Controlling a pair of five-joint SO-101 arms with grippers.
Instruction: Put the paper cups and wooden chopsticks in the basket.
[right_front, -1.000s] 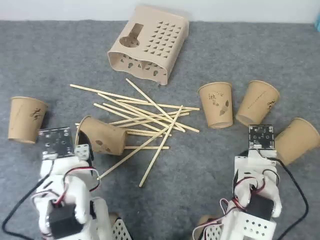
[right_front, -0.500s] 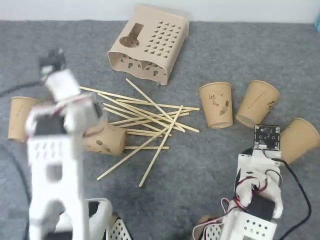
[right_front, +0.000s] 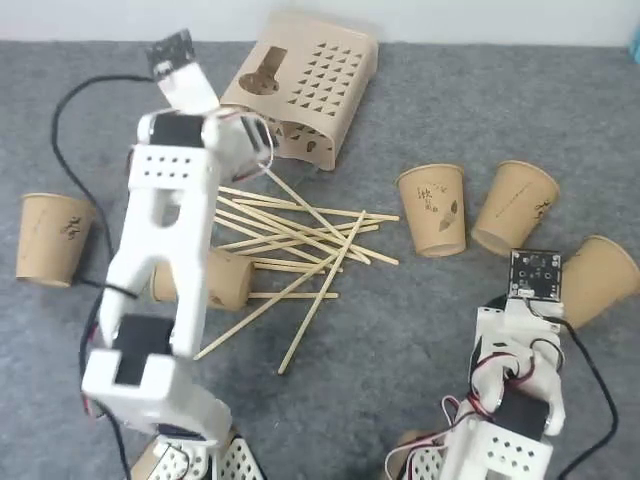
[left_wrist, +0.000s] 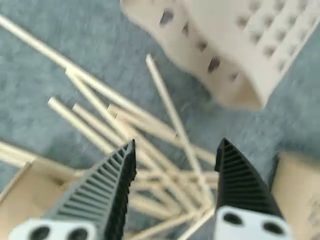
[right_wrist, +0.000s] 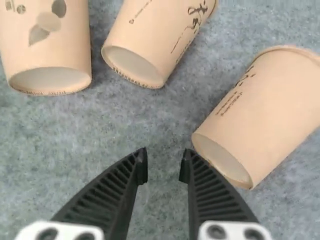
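High view: the basket (right_front: 300, 85) lies tipped near the counter's far edge, wooden chopsticks (right_front: 300, 225) are heaped mid-counter, and paper cups (right_front: 432, 210) lie toward both side edges.

Left wrist view: the left claw (left_wrist: 175, 150), spread, hovers over the chopsticks, which look light and stiff, best pinched mid-length.

Right wrist view: the right claw (right_wrist: 162, 160), slightly parted and empty, sits beside crushable cups.

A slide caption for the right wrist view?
Right tool, slightly open, empty, facing three paper cups lying on grey mat.

A grey felt-like mat (right_front: 450, 110) covers the desk; beyond its far edge runs a pale strip of wall (right_front: 120, 18).
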